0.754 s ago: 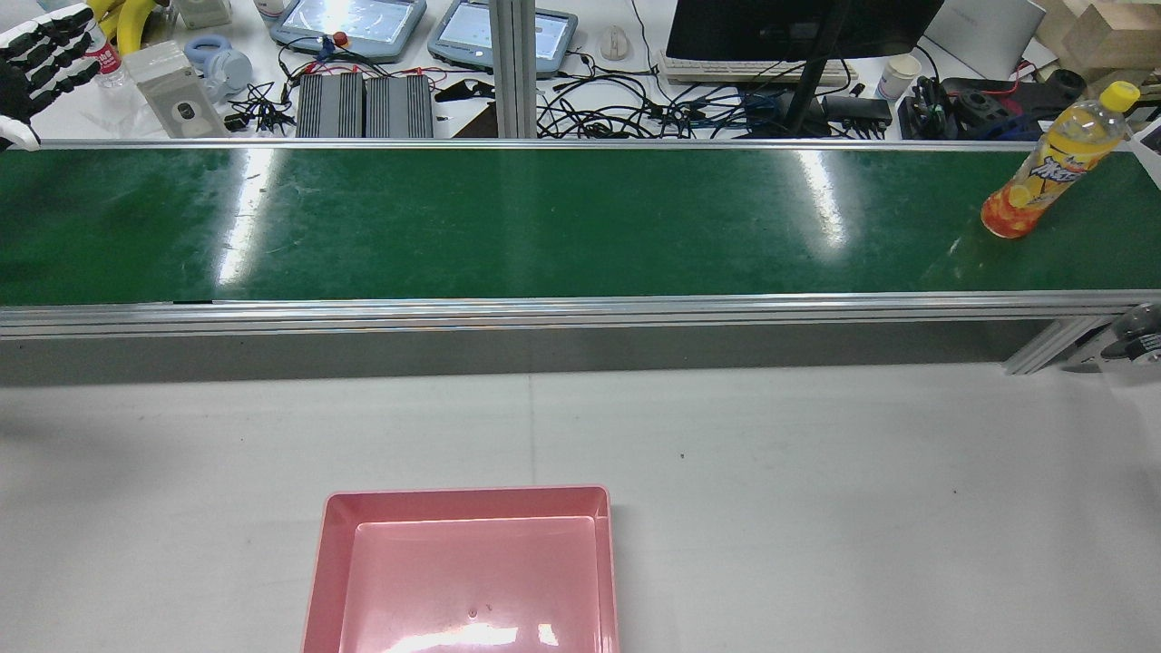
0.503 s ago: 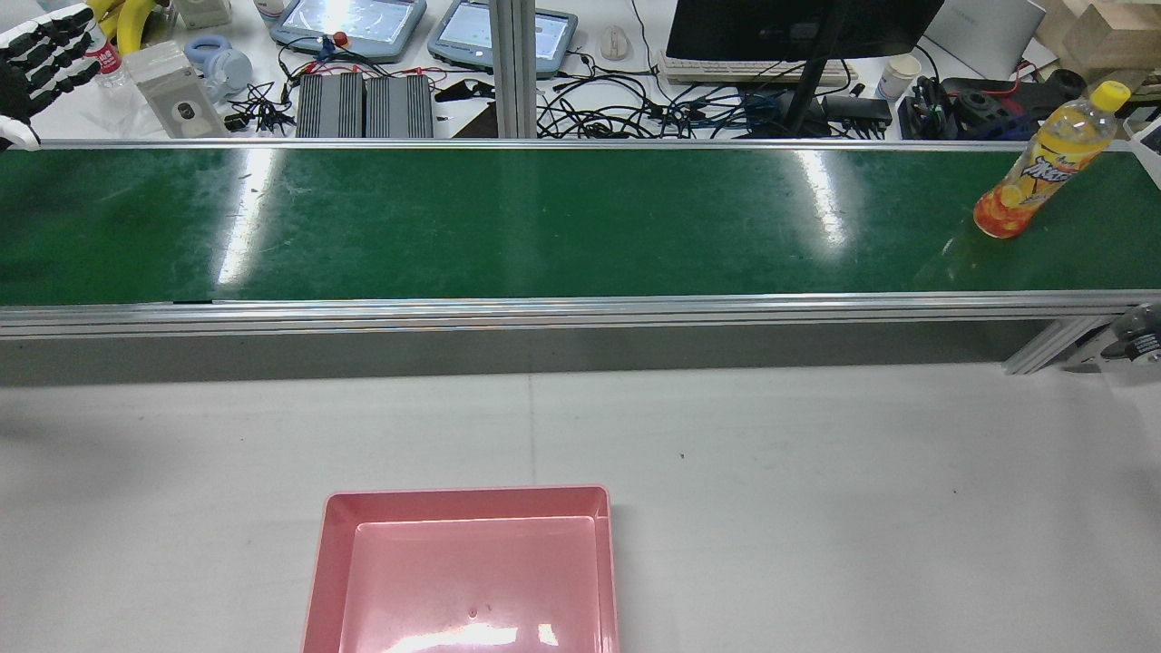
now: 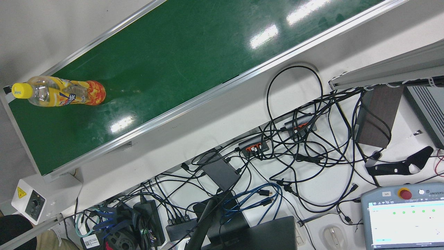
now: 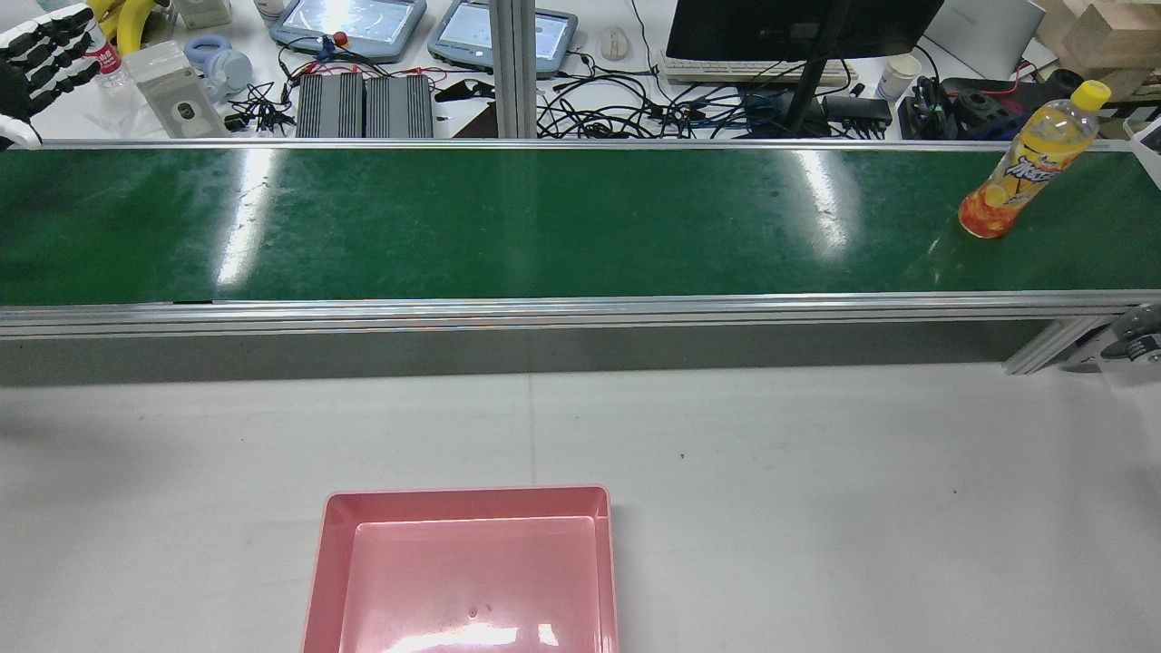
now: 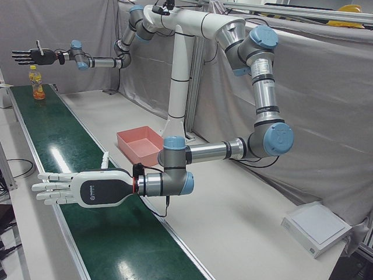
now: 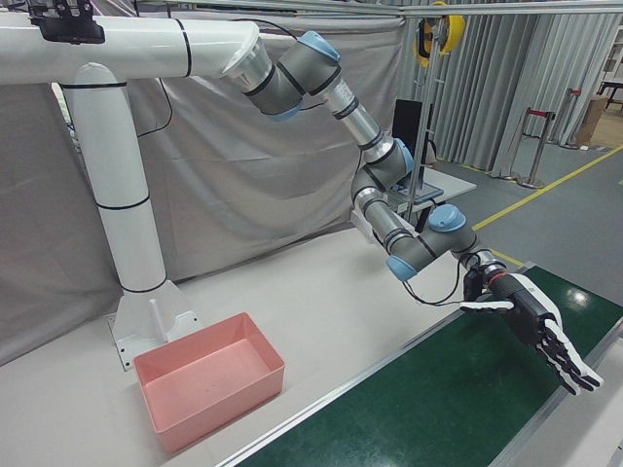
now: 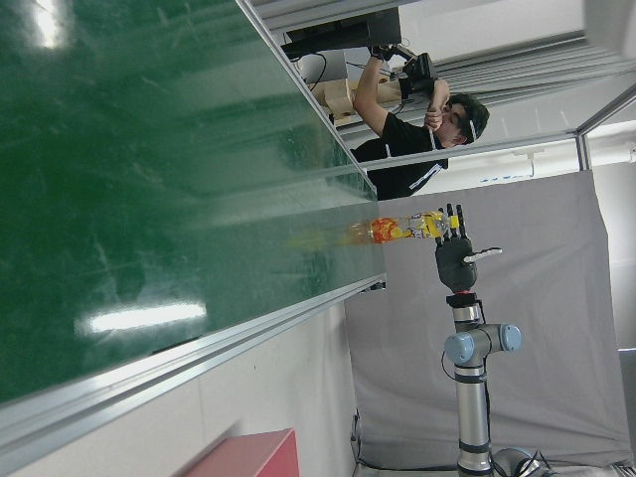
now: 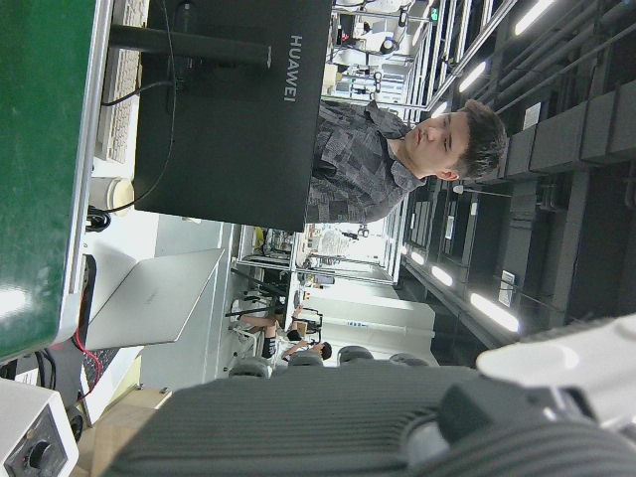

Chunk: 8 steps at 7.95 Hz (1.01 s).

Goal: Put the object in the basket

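At the far right end of the long green conveyor belt (image 4: 544,218), as the rear view shows it, stands the clear plastic bottle of orange drink with a yellow cap (image 4: 1025,172). It is upright on its base and nothing touches it. The shallow pink rectangular plastic basket (image 4: 467,494) sits empty on the white table on the robot's side of the belt, well apart from the bottle. That is probably so either arm can swing back and drop into it.

The right hand (image 5: 32,56) hovers in the air near the bottle, above its cap, with its fingers straight and spread and nothing in its grasp. This looks like a waiting pose, though the belt is carrying the bottle away from this hand. The left hand (image 5: 81,188) is stretched flat over the opposite end of the belt, fingers likewise apart and empty. It seems to be waiting where the belt is bringing the bottle.

The pick has not yet begun. A tall, narrow bottle like this would tip easily if nudged near the cap.
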Each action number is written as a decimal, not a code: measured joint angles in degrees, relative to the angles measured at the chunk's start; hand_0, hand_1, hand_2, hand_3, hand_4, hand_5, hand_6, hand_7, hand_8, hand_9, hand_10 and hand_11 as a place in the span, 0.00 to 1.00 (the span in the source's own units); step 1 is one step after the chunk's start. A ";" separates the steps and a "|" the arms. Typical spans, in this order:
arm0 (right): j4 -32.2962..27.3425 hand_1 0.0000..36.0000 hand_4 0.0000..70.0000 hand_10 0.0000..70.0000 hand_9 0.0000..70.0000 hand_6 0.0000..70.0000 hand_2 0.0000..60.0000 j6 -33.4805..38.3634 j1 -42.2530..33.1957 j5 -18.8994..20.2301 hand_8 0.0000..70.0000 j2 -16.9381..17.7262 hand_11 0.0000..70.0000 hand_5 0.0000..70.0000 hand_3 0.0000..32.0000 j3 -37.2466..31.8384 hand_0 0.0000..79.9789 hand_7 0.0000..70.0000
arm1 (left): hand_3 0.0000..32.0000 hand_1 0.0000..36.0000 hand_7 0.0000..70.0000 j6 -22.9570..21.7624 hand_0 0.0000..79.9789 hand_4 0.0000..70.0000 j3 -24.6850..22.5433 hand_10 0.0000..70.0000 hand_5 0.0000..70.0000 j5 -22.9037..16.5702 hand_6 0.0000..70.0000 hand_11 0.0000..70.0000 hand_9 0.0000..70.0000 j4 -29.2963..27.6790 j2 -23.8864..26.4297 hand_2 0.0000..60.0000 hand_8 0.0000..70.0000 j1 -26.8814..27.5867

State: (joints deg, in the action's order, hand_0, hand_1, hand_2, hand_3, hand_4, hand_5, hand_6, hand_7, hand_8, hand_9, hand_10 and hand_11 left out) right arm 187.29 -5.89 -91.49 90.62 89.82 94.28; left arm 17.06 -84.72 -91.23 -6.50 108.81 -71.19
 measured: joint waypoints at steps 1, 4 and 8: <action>0.00 0.00 0.00 0.00 0.00 0.00 0.00 -0.03 0.00 0.00 0.00 0.00 0.00 0.00 0.00 -0.01 0.00 0.00 | 0.00 0.18 0.00 0.00 0.73 0.11 0.02 0.04 0.14 0.00 0.00 0.09 0.02 0.00 0.00 0.00 0.01 0.00; 0.00 0.00 0.00 0.00 0.00 0.00 0.00 -0.05 0.00 0.00 0.00 0.00 0.00 0.00 0.00 -0.05 0.00 0.00 | 0.00 0.19 0.00 0.00 0.74 0.11 0.07 0.04 0.13 0.00 0.00 0.08 0.01 0.06 0.00 0.00 0.01 0.00; 0.00 0.00 0.00 0.00 0.00 0.00 0.00 -0.06 0.00 0.00 0.00 0.00 0.00 0.00 0.00 -0.06 0.00 0.00 | 0.00 0.18 0.00 -0.01 0.73 0.11 0.08 0.04 0.15 0.00 0.00 0.08 0.01 0.09 0.00 0.00 0.01 -0.02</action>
State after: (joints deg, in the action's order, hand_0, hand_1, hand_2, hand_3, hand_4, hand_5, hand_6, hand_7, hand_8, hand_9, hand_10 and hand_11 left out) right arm 187.29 -5.95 -91.49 90.62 89.82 94.22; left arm 17.05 -84.64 -91.23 -6.42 108.81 -71.21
